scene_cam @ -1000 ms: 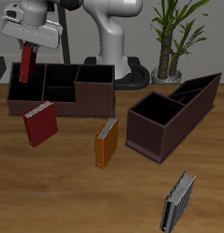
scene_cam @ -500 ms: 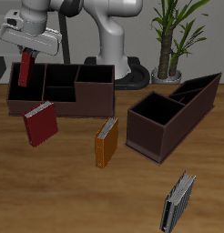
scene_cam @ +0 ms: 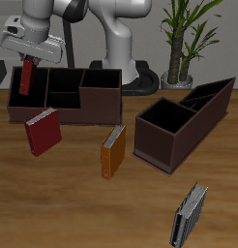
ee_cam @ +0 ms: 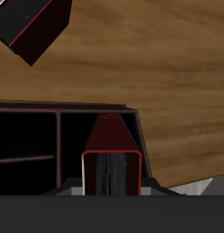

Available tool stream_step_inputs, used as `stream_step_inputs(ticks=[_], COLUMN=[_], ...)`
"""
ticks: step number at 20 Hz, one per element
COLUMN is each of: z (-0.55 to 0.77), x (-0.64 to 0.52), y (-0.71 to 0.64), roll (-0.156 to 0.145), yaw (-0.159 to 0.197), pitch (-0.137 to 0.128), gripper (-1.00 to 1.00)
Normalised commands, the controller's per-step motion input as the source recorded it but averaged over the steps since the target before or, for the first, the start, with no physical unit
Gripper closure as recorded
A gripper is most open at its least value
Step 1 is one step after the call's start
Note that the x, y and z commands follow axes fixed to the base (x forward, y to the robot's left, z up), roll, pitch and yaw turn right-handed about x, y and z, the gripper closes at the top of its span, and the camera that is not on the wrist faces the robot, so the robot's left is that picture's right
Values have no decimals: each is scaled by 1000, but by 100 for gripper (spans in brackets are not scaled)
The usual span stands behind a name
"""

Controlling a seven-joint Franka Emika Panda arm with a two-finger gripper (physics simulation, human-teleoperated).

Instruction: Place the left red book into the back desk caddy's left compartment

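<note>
Fingers [scene_cam: 29, 59] clamp the left red book [scene_cam: 27, 77], hanging upright over the back desk caddy [scene_cam: 63, 97].

Bright red hardcover book [scene_cam: 27, 76] is showing red covers; in the wrist view [ee_cam: 111, 155] its page edges are reading dark grey, framed in red. Long low caddy with a front wall stepping up at the right is rendering dark brown, near-black inside. Slanted-top caddy [scene_cam: 182, 120] is showing the same dark brown. Maroon-red book [scene_cam: 43, 132] is looking darker than the held one. Orange book [scene_cam: 112, 151] is showing pale page edges. Grey striped book [scene_cam: 190, 215]. Tabletop [scene_cam: 82, 208] is showing brown wood grain. White-grey pincer [scene_cam: 31, 54].
</note>
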Motion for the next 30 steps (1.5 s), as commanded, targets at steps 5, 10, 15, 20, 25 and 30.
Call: stream_step_inputs(ticks=[5,10,15,20,25,30], z=[7,-126,-117,-95,-179,-164], x=[28,43,2,-57,-103,-28], y=[-6,14,-15,-21,19,47], roll=[-1,0,7,-5,9,6], yaw=[-7,-2,-3,8,10,-4], pitch=[10,27,12,10,13,14], gripper=[100,100,100,100,100,100])
